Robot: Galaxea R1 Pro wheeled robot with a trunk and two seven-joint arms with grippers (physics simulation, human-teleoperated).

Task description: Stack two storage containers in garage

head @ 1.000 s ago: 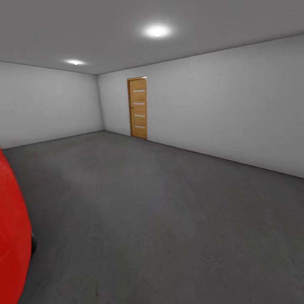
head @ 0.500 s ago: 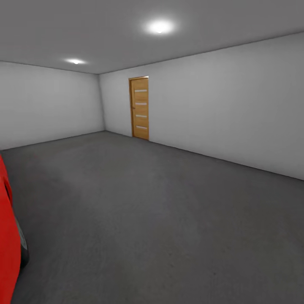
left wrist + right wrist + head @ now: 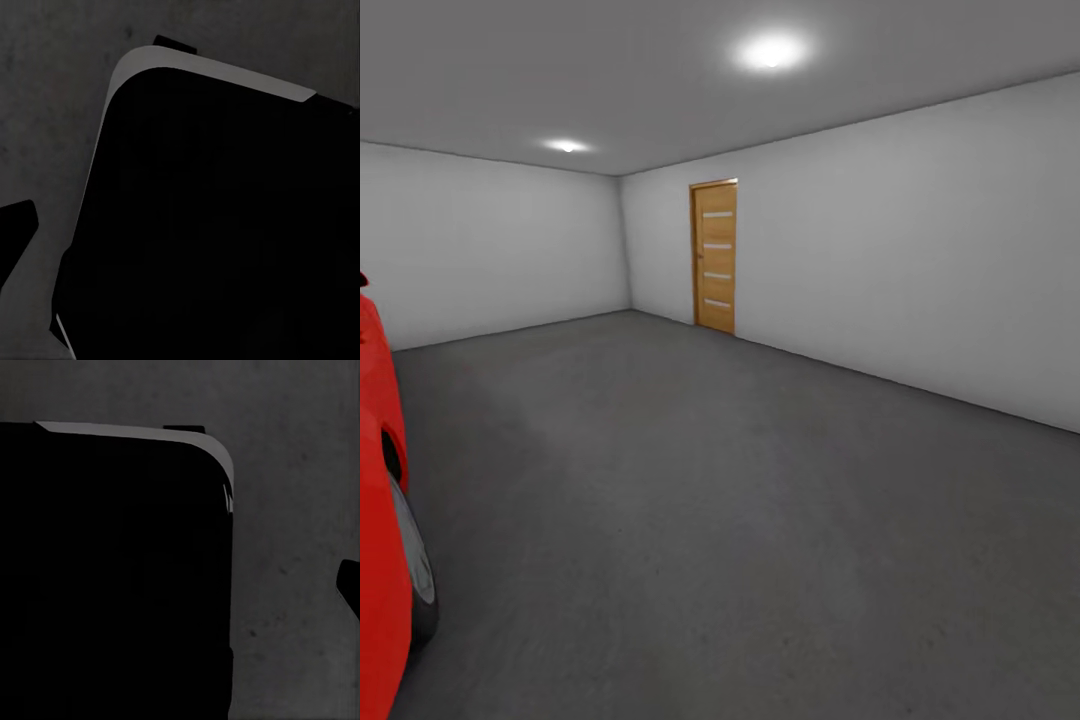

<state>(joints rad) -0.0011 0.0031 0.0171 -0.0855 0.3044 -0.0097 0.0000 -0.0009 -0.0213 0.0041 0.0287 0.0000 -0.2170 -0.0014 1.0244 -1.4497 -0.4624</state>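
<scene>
The robot stands in the garage, with the grey floor (image 3: 740, 520) stretching to a wooden door (image 3: 715, 256) in the far wall and a red car (image 3: 385, 520) close at its left. No container sits on the concrete in the head view, and none is seen in either wrist view, so where the two containers are cannot be told from here; judging by that, neither the setting-down nor the stacking is done, and most of the task looks to be left. The head view gives the room, door, car and ceiling lights. The wrist views instead look straight down at mottled concrete, each largely blocked by a dark rounded-cornered slab (image 3: 225, 225), probably the robot's own base (image 3: 112, 577). Small black tips at the frame edges may be fingers, too little to say whether the jaws are wide, narrow or holding anything.
</scene>
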